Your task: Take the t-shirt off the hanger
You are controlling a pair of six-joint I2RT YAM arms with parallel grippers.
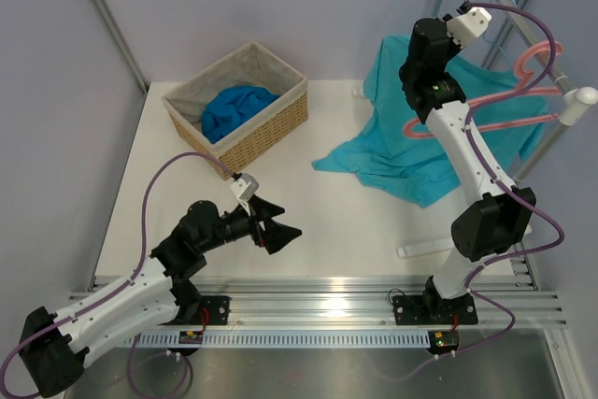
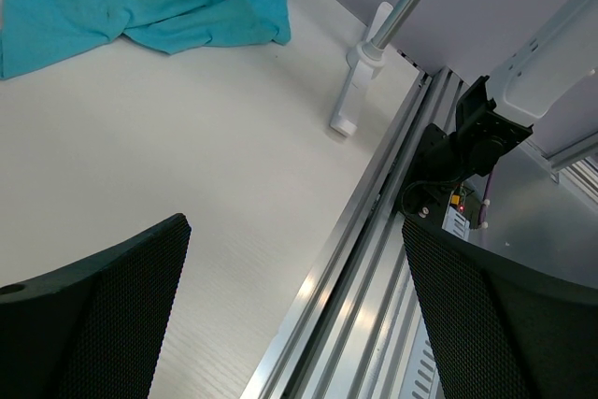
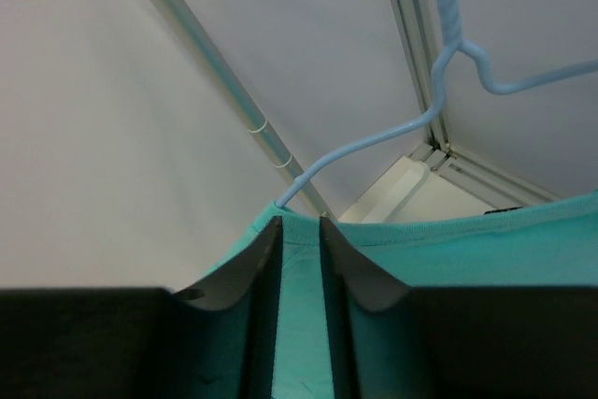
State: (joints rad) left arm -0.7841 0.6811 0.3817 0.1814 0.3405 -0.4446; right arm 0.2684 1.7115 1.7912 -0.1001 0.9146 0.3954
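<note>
Near edge: left gripper (image 1: 283, 221) well above the table (image 1: 355, 231), jaws spread wide, nothing between them, well apart from the t-shirt (image 1: 411, 151).

Mid-table, right: the t-shirt's lower part lies pooled on the table, the rest rising toward the rack.

Far right, raised: right gripper (image 3: 301, 221) pinched on the t-shirt's top edge, teal fabric between its fingers. The hanger (image 3: 447, 11) wire comes out of the cloth just at the fingertips and climbs away beyond.

Pink hanger (image 1: 547, 48) is behind the right arm.
</note>
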